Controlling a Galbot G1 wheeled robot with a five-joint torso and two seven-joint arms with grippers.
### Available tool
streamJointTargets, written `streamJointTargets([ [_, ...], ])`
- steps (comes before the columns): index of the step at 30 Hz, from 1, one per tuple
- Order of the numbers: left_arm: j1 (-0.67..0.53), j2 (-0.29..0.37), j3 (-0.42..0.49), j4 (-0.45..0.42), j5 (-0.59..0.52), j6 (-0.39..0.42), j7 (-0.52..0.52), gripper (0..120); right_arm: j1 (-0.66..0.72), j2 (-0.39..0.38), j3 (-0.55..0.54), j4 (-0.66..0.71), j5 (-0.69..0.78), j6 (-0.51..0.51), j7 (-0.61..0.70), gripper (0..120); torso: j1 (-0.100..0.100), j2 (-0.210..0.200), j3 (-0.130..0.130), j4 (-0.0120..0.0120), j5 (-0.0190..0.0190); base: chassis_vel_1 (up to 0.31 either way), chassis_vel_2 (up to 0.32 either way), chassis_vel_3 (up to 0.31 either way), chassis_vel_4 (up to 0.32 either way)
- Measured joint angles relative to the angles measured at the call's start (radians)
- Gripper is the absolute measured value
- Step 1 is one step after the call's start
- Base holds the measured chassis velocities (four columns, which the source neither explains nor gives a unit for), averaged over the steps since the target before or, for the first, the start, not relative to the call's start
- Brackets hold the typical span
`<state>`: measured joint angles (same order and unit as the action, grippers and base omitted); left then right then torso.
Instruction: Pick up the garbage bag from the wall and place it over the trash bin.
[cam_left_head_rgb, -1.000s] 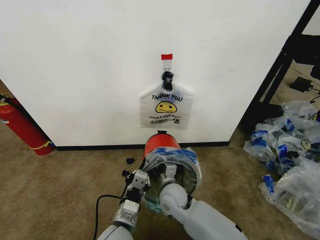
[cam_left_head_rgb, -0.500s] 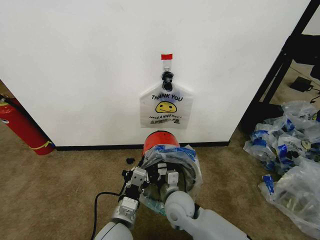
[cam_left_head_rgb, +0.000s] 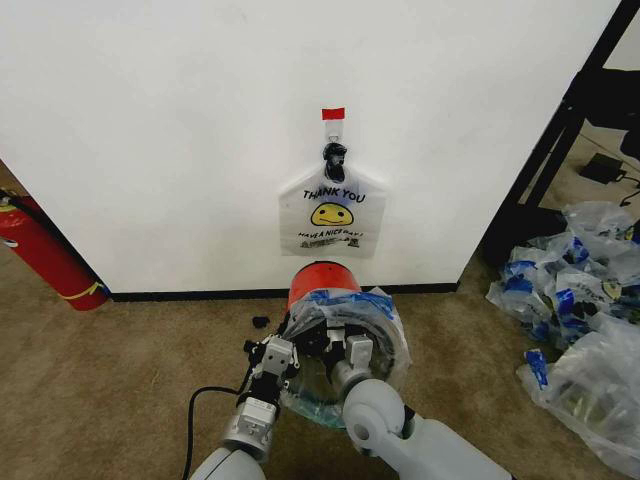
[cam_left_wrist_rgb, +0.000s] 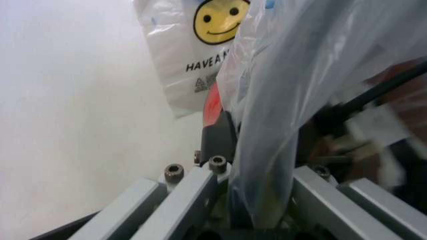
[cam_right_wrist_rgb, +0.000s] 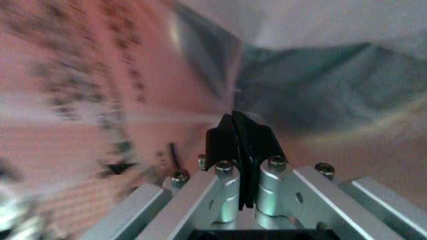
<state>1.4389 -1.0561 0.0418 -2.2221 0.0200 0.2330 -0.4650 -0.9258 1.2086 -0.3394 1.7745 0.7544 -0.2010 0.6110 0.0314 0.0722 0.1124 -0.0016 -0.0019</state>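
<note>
Bag (cam_left_head_rgb: 345, 345), see-through with blue patches, is lying draped over the mouth of the bin (cam_left_head_rgb: 320, 280) in the lower centre of the head frame, its film spreading round the rim and sagging down the near side. Both grippers are working at that rim. Left gripper (cam_left_head_rgb: 283, 352) is sitting at the bin's left edge, its jaws clenched on a fold of the bag (cam_left_wrist_rgb: 267, 150), which is running down between the pads in the left wrist frame. Right gripper (cam_left_head_rgb: 345, 345) is reaching into the bag-covered opening just beside it; its jaws are pressed together, black pads (cam_right_wrist_rgb: 238, 137) meeting, with film and red bin wall close around them, though whether any film is caught between them cannot be told.

Behind the bin, the white "THANK YOU" bag (cam_left_head_rgb: 332, 212) is hanging from a clip on the wall (cam_left_head_rgb: 150, 120) under a red tape mark (cam_left_head_rgb: 333, 113). A fire extinguisher (cam_left_head_rgb: 45, 255) is leaning at the far left, and a heap of bags (cam_left_head_rgb: 580, 320) is lying at the right.
</note>
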Motion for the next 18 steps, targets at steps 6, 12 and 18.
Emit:
streamJointTargets([
  [6,0.010,0.001,-0.002,0.000,0.010,0.000,0.005,0,0.048,0.023,-0.010,-0.054,-0.056,0.063,-0.008,0,0.000,0.000,0.000,0.0002,0.0000,0.000,0.000,0.000,0.000],
  [12,0.003,0.002,-0.011,0.019,0.007,-0.004,0.005,0,0.047,0.014,-0.007,-0.029,-0.056,0.084,-0.008,0,0.000,0.000,0.000,0.0001,0.0000,0.000,0.000,0.000,0.000],
  [18,-0.015,-0.004,-0.013,0.046,-0.007,-0.006,0.001,0,0.011,-0.006,0.007,0.006,-0.056,0.104,-0.014,0,0.000,0.000,0.000,0.0000,0.0000,0.000,0.000,0.000,0.000],
])
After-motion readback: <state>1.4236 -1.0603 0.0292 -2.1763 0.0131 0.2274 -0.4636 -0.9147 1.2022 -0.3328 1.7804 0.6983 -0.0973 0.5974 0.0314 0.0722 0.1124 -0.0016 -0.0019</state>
